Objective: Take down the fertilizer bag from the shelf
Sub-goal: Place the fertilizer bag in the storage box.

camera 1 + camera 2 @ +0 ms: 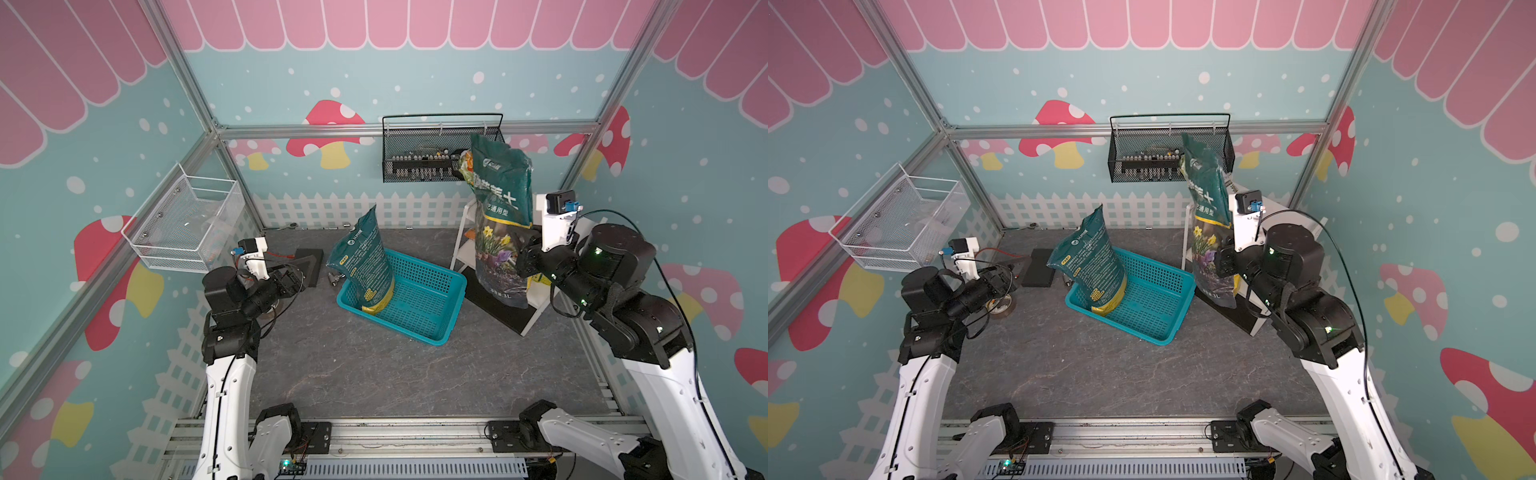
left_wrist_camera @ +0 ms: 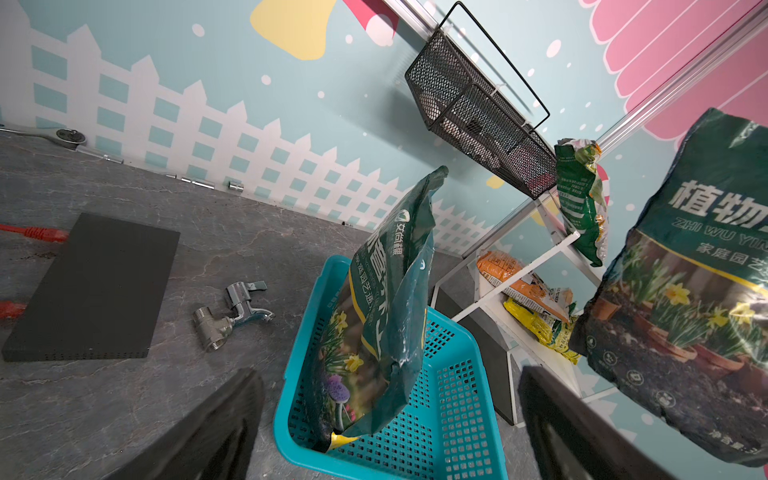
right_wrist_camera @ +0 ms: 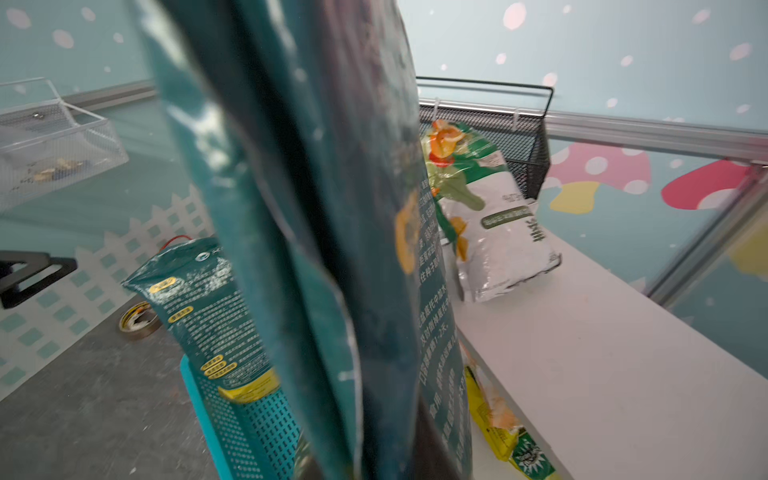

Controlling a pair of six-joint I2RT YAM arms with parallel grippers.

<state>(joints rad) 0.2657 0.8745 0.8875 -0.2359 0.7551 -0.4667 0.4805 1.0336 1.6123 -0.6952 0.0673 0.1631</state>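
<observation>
My right gripper [image 1: 525, 258] is shut on the edge of a large dark green fertilizer bag [image 1: 503, 216] with yellow flowers printed on it. The bag [image 2: 698, 291] hangs upright in front of the white shelf [image 1: 460, 243], clear of its boards. It fills the middle of the right wrist view, where the fertilizer bag [image 3: 311, 208] hides the fingers. The shelf's top board [image 3: 602, 353] carries a small white and green bag [image 3: 498, 232]. My left gripper [image 2: 390, 449] is open and holds nothing, at the left of the table [image 1: 297, 272].
A teal basket [image 1: 432, 307] on the table holds a second green bag [image 1: 365, 262], leaning. Orange and yellow bags [image 2: 528, 291] lie on a lower shelf board. A black wire basket [image 1: 440, 153] and a white mesh basket [image 1: 187, 224] hang on the walls. A faucet [image 2: 232, 311], black board [image 2: 95, 291] and tape roll [image 1: 1000, 307] lie left.
</observation>
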